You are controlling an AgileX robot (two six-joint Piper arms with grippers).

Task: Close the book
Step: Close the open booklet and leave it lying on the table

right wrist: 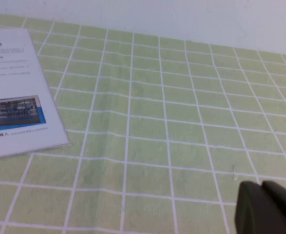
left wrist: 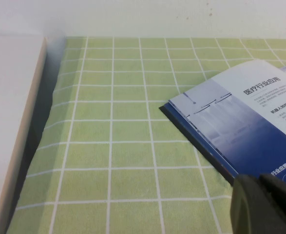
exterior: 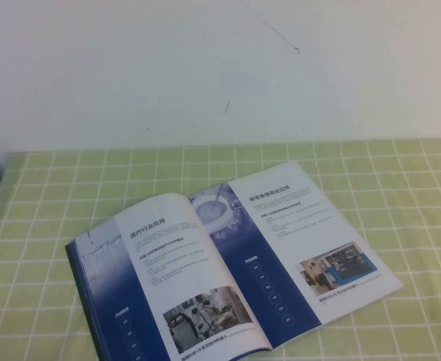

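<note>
1. High view, and there's the book (exterior: 231, 263), lying open on the desk (exterior: 400, 173), turned at a slant and low in the view. The left page bows up near the spine and the right page lies flat. Both are blue and white, with a photo low on each. A pale green cloth (exterior: 70, 195) with a white grid covers the desk and runs back to a plain white wall (exterior: 205, 68) that carries a thin dark scratch (exterior: 273, 28).
2. Left wrist view: the left gripper (left wrist: 267, 204) is a dark shape low over the desk, just beside the outer edge of the book's left page. Open or closed, I cannot tell. A white panel (left wrist: 11, 122) borders the cloth and throws a shadow along it.
3. Right wrist view: the right gripper (right wrist: 269, 207), dark again, hangs over bare cloth, well apart from the corner of the book's right page. Its state cannot be told either. A soft crease crosses the cloth, and the white wall rises behind.
</note>
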